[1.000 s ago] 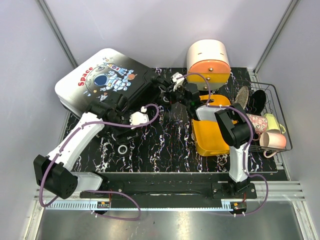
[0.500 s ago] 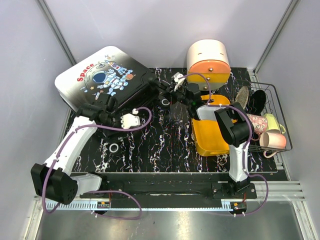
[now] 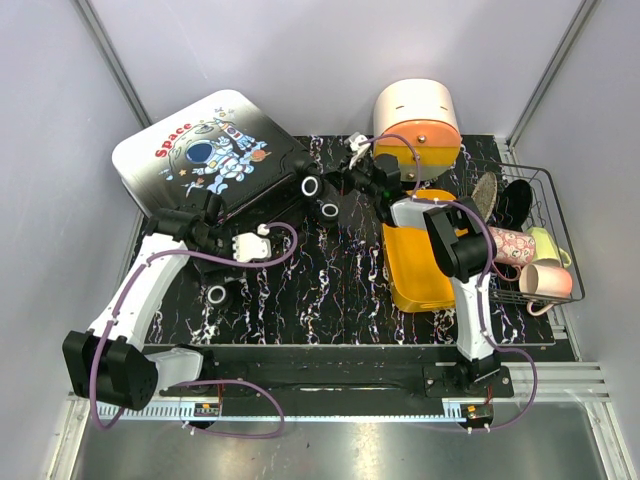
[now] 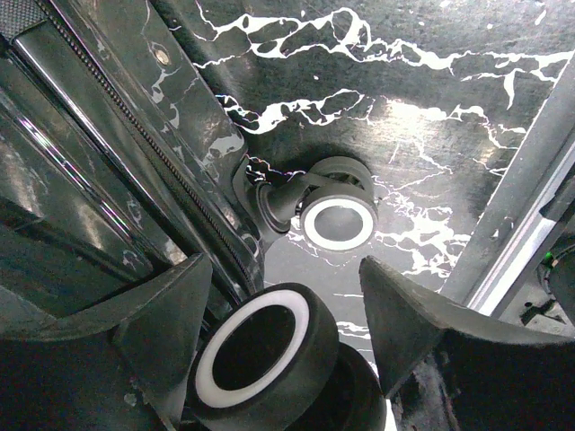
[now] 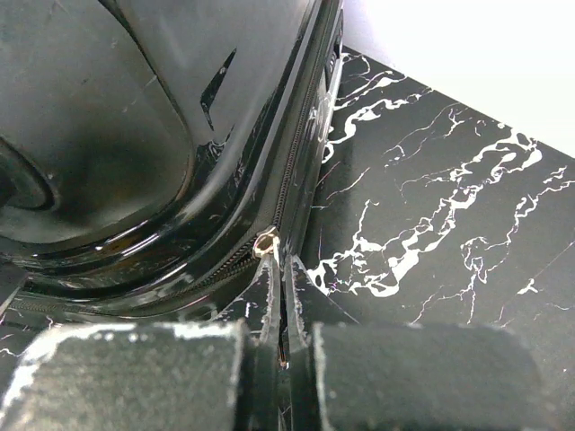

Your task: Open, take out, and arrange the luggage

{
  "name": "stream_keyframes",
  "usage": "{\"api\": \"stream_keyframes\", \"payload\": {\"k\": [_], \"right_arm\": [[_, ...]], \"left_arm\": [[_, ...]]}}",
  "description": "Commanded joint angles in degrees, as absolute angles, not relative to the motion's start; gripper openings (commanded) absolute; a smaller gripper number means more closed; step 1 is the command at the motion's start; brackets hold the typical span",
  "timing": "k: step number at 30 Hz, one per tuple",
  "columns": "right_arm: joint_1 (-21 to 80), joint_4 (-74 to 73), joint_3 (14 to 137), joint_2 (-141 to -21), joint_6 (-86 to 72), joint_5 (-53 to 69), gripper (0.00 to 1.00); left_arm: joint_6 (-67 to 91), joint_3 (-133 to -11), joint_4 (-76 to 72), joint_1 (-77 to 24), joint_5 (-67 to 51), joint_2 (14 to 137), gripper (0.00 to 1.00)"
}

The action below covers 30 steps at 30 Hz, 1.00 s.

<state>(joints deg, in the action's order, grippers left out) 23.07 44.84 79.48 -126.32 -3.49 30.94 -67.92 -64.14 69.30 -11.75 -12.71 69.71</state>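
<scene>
The luggage, a black-to-white shell with an astronaut and red "Space" print, stands tilted at the far left, its wheels turned toward the mat. My left gripper is at its near edge. In the left wrist view the gripper is open around one wheel, with a gap on the right side; a second wheel lies beyond. My right gripper is at the luggage's right corner. There it is shut on the zipper pull beside the glossy shell.
A white-and-orange drawer box stands at the back. An orange tray lies right of centre under the right arm. A wire rack with cups fills the right edge. The side wall stands close behind the luggage.
The luggage has swung and tipped so two wheels now show on its right side. My left gripper shifted left with it. The right gripper moved slightly away, still shut on the pull.
</scene>
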Motion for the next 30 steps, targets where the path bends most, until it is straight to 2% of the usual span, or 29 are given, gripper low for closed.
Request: {"api": "stream_keyframes", "payload": {"k": [1,10,21,23,25,26,30], "right_arm": [[17.5,52.2,86.8,-126.4,-0.3,15.0,0.00],[20.6,53.3,93.8,-131.4,-7.0,24.1,0.00],[22.1,54.1,99.3,-137.5,-6.4,20.9,0.00],[21.4,53.6,98.2,-136.3,-6.4,20.6,0.07],[20.7,53.4,95.6,-133.0,-6.4,21.2,0.20],[20.3,53.2,94.5,-131.7,-6.5,21.7,0.27],[18.9,50.1,89.2,-123.1,-6.1,24.2,0.41]], "left_arm": [[-65.9,-60.9,79.6,-7.9,-1.7,70.0,0.72],[-66.3,-60.3,78.6,-8.0,-2.3,71.3,0.73],[-67.0,-62.5,78.0,-7.9,-4.3,73.4,0.73],[-66.0,-64.1,78.1,-7.9,-5.4,73.1,0.76],[-64.4,-65.9,78.1,-7.9,-7.8,72.7,0.83],[-62.2,-68.4,78.0,-8.0,-8.8,72.5,0.90],[-53.8,-75.7,75.9,-8.0,-13.0,72.2,0.99]]}}
